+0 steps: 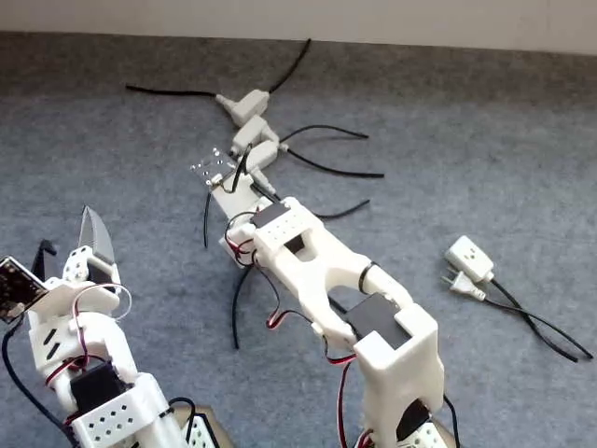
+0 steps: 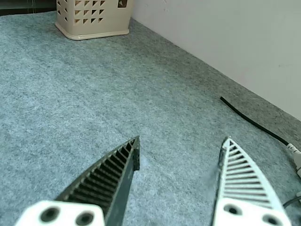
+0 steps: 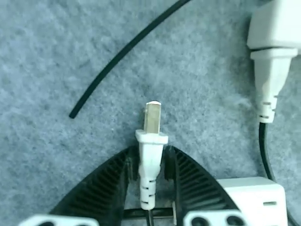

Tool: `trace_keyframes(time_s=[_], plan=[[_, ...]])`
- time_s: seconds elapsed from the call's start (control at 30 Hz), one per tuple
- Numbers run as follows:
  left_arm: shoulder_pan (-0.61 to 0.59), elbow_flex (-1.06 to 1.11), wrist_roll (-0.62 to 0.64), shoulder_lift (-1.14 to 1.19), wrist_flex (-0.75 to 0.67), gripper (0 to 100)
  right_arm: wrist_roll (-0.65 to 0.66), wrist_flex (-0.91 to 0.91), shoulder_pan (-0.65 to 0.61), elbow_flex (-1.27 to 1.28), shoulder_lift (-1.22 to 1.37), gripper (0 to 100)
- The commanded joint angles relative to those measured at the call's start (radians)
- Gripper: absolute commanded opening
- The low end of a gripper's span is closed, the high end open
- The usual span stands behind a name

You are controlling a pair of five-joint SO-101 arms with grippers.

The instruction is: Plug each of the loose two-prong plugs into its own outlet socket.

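- Right gripper [image 3: 150, 151] is closed on a white two-prong plug [image 3: 150, 162], which is clamped by its moulded body just above the grey carpeted surface [image 3: 56, 61].
- Left gripper [image 2: 181, 141] is held open over bare carpet, with nothing between its jaws, well apart from the sockets.
- A white socket block [image 3: 249, 195] lies just beside one jaw of the right gripper. It is judged the likely target, though its slots cannot be made out fully.
- A second loose plug [image 1: 464, 285] lies just beside its own socket [image 1: 469, 257], well apart from both grippers.
- The held plug's long axis runs straight out from the wrist. The cord is trailed back between the jaws, and the prongs [image 3: 153, 115] are pointed away over the carpet, not toward the socket block.
- For a clean insertion, the plug should be turned until its axis is lined up with the socket's slots.
- It should then be kept level and pushed straight in, with the body gripped firmly so that it is not forced back through the jaws.
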Motion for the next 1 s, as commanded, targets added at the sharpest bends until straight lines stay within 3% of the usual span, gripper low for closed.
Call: trace_keyframes(time_s=[0.0, 0.1, 0.43, 0.67, 0.97], plan=[[0.018, 0.016, 0.008, -0.015, 0.003, 27, 0.009, 0.002, 0.018, -0.019, 0.019, 5.5], [0.018, 0.016, 0.008, -0.015, 0.003, 27, 0.009, 0.042, 0.018, -0.053, 0.015, 5.5], [0.025, 0.016, 0.008, -0.015, 0.003, 27, 0.005, 0.662, 0.016, -0.590, -0.165, 5.5], [0.174, 0.016, 0.006, -0.016, -0.002, 27, 0.012, 1.056, 0.013, -0.946, -0.234, 5.5], [0.453, 0.016, 0.006, -0.019, -0.048, 27, 0.035, 1.084, -0.016, -0.862, -0.378, 5.5]])
